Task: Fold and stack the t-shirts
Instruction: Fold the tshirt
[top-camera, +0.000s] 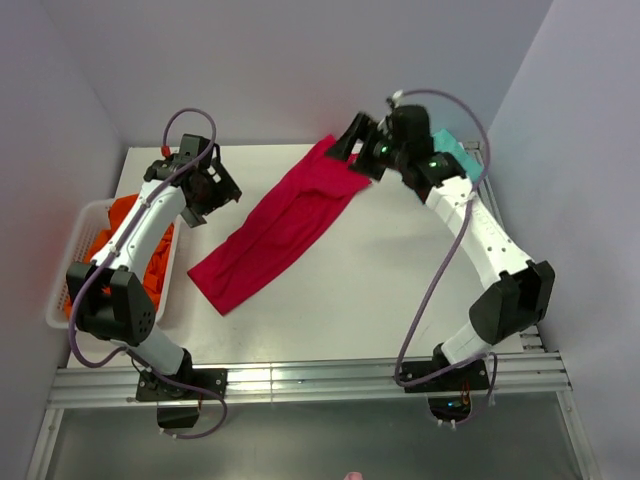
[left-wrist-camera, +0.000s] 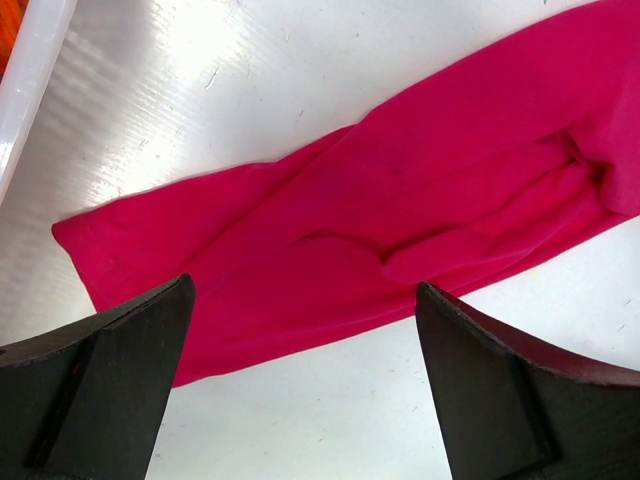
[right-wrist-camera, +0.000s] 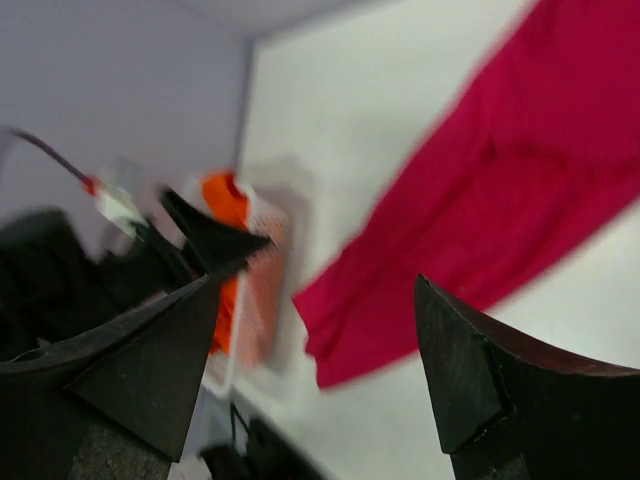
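The crimson-red t-shirt (top-camera: 285, 225) lies on the white table (top-camera: 400, 290) as a long narrow strip, running diagonally from near left to far right. My left gripper (top-camera: 222, 188) is open and empty, just left of the strip's middle. In the left wrist view the red t-shirt (left-wrist-camera: 400, 200) lies flat beyond the open left gripper (left-wrist-camera: 305, 288). My right gripper (top-camera: 352, 158) is open and empty over the strip's far end. The right wrist view is blurred; it shows the red t-shirt (right-wrist-camera: 520, 190) past the open right gripper (right-wrist-camera: 318, 285). A teal-green t-shirt (top-camera: 458, 152) lies at the far right, mostly hidden behind the right arm.
A white slatted basket (top-camera: 75, 270) at the table's left edge holds bright orange garments (top-camera: 125, 235), and the left arm reaches over it. The basket and the orange cloth (right-wrist-camera: 225, 210) also show in the right wrist view. Purple walls close the table on three sides.
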